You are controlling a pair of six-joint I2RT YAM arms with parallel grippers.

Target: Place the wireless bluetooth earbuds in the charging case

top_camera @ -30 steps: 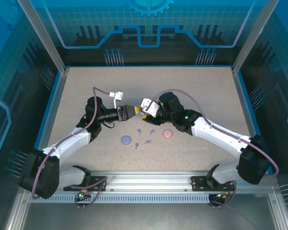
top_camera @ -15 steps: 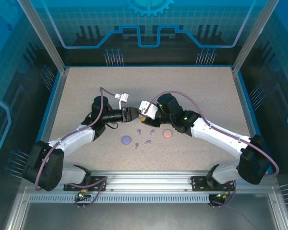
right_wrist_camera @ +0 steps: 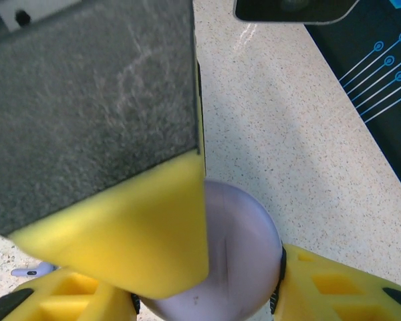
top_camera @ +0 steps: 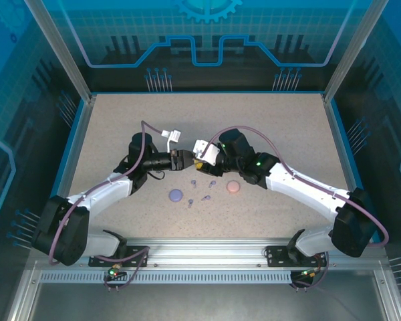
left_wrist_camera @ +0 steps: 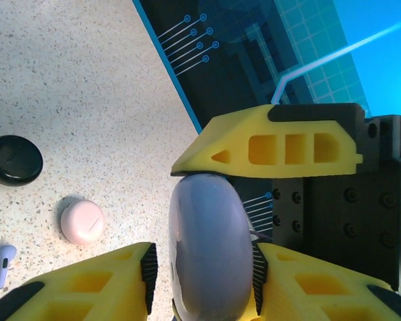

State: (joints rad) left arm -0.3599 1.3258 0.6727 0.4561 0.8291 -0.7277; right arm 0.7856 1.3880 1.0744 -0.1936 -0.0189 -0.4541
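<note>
1. Jaws of the left gripper [top_camera: 184,159] are closing in from a much wider spread. In the left wrist view both pads are now closing on the rounded sides of the lavender case [left_wrist_camera: 210,257], but they are not yet pinching it.
2. The left arm [top_camera: 113,190] is swinging in from the left side of the table [top_camera: 287,134] toward its centre. It is now meeting the right gripper [top_camera: 200,158] nose to nose. The right arm [top_camera: 301,187] is staying put.
3. The right gripper's jaws are keeping the same partly spread set, pinching the same lavender case from the opposite side.
4. Reading: the case is being held by the right gripper alone above the table's centre. This is looking like a brace-and-open grip or a handover, and I cannot tell which. The case appears closed.
5. The pink case [top_camera: 233,186] and a second lavender case [top_camera: 176,194] are lying on the table, nearer its near edge. A black case [left_wrist_camera: 13,159] is resting close to the pink one.
6. The lavender earbuds [top_camera: 212,182] are lying loose between the grippers and the near edge. They are apart from every case, so insertion is not yet begun.
</note>
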